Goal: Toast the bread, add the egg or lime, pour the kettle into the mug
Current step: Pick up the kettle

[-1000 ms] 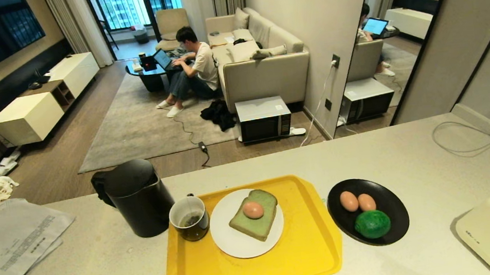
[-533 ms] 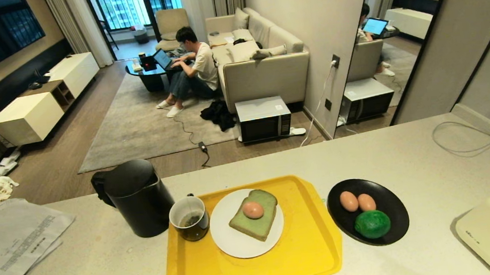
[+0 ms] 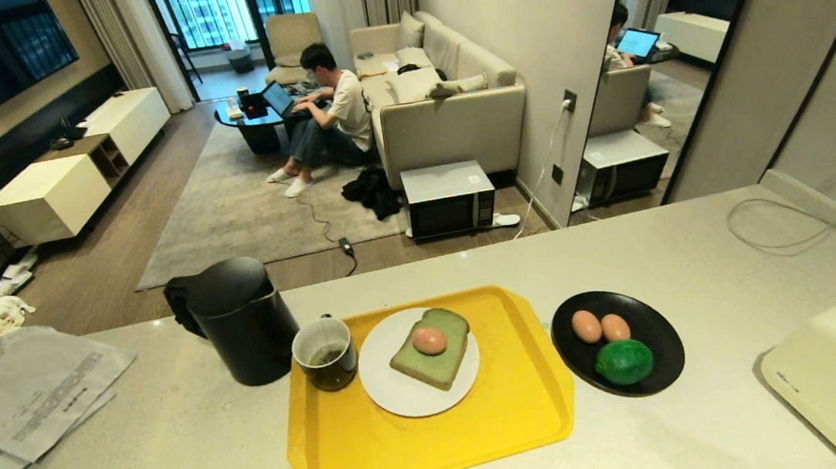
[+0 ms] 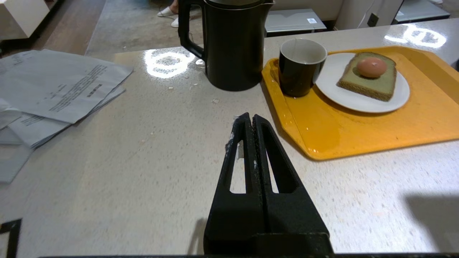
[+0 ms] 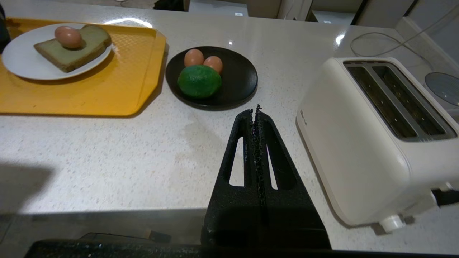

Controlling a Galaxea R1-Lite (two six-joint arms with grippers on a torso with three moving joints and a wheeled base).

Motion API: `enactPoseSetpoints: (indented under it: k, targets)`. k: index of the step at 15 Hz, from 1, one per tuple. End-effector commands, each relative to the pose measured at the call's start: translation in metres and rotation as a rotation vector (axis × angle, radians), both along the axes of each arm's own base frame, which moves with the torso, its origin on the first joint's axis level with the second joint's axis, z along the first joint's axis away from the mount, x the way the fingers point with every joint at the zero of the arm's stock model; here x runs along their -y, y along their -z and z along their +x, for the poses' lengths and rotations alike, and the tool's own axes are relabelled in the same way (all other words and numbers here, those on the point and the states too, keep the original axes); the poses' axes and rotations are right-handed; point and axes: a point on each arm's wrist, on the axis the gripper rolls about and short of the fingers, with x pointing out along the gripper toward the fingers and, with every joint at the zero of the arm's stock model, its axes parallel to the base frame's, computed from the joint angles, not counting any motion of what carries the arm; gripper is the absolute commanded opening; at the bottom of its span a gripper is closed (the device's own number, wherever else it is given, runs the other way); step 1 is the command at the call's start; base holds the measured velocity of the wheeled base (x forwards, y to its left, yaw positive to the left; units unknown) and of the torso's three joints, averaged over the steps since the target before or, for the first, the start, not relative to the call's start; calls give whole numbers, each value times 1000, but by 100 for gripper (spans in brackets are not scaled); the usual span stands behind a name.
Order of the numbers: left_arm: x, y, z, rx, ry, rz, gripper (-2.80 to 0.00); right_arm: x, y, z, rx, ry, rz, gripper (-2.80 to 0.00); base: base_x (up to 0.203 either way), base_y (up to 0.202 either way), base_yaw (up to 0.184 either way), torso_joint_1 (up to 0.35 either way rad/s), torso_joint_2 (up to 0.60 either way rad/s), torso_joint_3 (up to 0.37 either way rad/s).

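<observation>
You see the bread [image 3: 432, 359] lying on the white plate [image 3: 396, 397] on the yellow tray [image 3: 440, 442], an egg [image 3: 429, 340] resting on it, the mug [image 3: 326, 354] beside. Both the left gripper [image 4: 250, 120] and right gripper [image 5: 255, 113] hang above the bench [image 3: 178, 462], fingers pressed together, empty.

Neither arm shows in the head view; both are seen only by their own wrist cameras. The left gripper [image 4: 252, 118] has its two black fingers pressed flat together along their whole length, tips meeting, and it holds nothing. It points level and forward, hanging above the near left part of the counter without touching it. The right gripper [image 5: 256, 111] is in the same pose over the near right part: its fingers are closed tip to tip with their ridged inner faces meeting, empty, aimed forward and clear of the surface.
</observation>
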Motion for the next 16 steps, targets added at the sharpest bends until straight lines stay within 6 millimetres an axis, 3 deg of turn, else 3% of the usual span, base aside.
enactPoseSetpoints:
  k: [1,5,16]
  targets:
    - [0,0,0,1,-1,-1,-280,0,0,0,-1,-1,0,-280,-197,0,0,-16,-15,6]
    - [0,0,0,1,-1,1,-280,0,0,0,-1,-1,0,-280,-176,0,-1,-4,-1,4]
    - [0,0,0,0,-1,2,-280,0,0,0,-1,0,0,-280,0,0,0,0,0,0]
